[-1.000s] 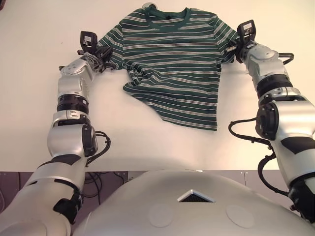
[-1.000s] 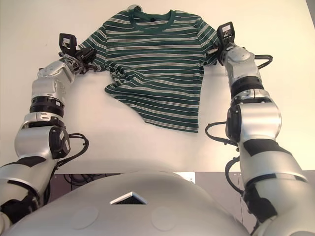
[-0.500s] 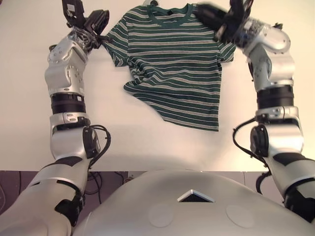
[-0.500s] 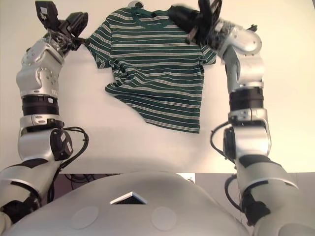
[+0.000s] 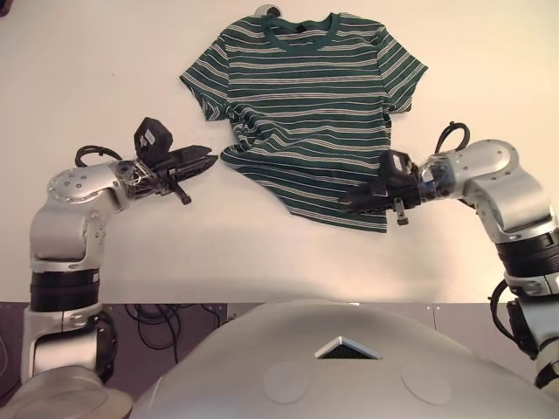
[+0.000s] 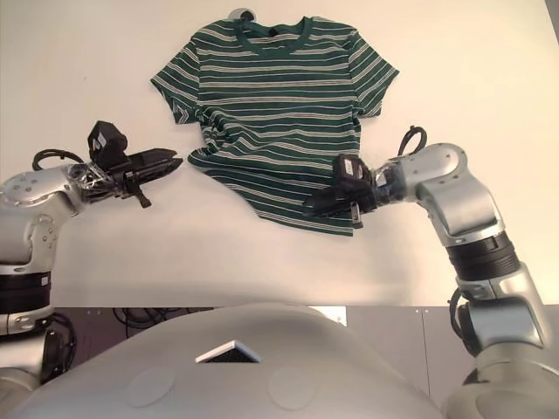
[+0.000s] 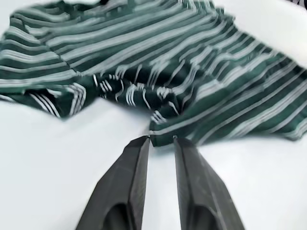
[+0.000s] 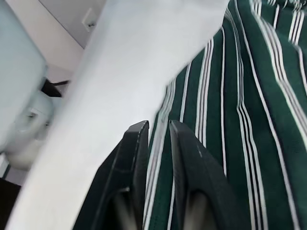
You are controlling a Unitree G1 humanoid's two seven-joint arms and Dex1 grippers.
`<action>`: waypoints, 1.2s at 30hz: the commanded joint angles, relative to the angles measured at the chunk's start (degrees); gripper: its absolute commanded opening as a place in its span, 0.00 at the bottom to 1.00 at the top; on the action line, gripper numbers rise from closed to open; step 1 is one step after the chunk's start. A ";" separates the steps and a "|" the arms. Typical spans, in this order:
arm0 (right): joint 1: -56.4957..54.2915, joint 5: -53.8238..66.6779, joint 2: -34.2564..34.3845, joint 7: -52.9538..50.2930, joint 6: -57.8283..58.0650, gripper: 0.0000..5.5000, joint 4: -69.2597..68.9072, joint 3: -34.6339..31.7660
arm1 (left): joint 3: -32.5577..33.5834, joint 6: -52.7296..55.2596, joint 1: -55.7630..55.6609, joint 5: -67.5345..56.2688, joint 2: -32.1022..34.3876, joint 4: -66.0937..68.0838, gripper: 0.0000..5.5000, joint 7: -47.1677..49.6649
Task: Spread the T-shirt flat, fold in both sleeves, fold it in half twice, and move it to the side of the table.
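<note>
T-shirt (image 5: 306, 105), green with pale stripes, lies on the white desk (image 5: 87, 61). From the head camera, its body spreads beyond both claws, with the collar (image 5: 301, 24) at the far end and both sleeves out to the sides. The left claw (image 5: 205, 160) hangs low over bare desk, its tips pointing at the shirt's bunched lower corner (image 5: 240, 144), which lies just ahead of them with a strip of desk between. The right claw (image 5: 349, 201) sits at the near hem (image 5: 336, 214), tips over the striped cloth close to the shirt's lower right corner. Each claw looks like a single narrow point here, fingers drawn together.

The left wrist camera shows that claw's two dark fingers (image 7: 136, 167) side by side with only a sliver of desk showing between them, gripping nothing. The rumpled, wrinkled edge of the shirt lies right at their tips; whether they touch it I cannot tell. Beyond the tips the cloth runs smoother and flatter.

The right wrist camera shows its fingers (image 8: 184, 158) just as close together, lying along the hem where cloth meets desk. One finger is over the stripes and the other at the very edge. No fold of fabric is visible pinched between them — the shirt lies flat beneath and ahead of the tips.
</note>
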 commanded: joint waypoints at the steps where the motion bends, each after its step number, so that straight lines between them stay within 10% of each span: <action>1: 0.34 -7.15 1.69 -6.56 -4.93 0.14 5.53 2.42 | -0.60 0.10 1.63 0.16 0.51 -2.32 0.16 0.54; 13: -13.29 -15.73 5.15 -19.41 -18.12 0.14 31.00 -1.26 | -4.38 -0.67 1.79 1.04 -2.80 -3.12 0.16 4.29; 24: -7.37 -13.24 -11.72 10.64 -19.86 0.14 19.65 2.41 | -4.47 -0.10 3.28 0.50 -3.03 -5.13 0.16 5.20; 36: -16.42 2.20 -5.77 10.46 -3.18 0.14 12.89 -7.06 | -10.08 -1.70 3.51 4.56 -2.86 -3.99 0.16 5.48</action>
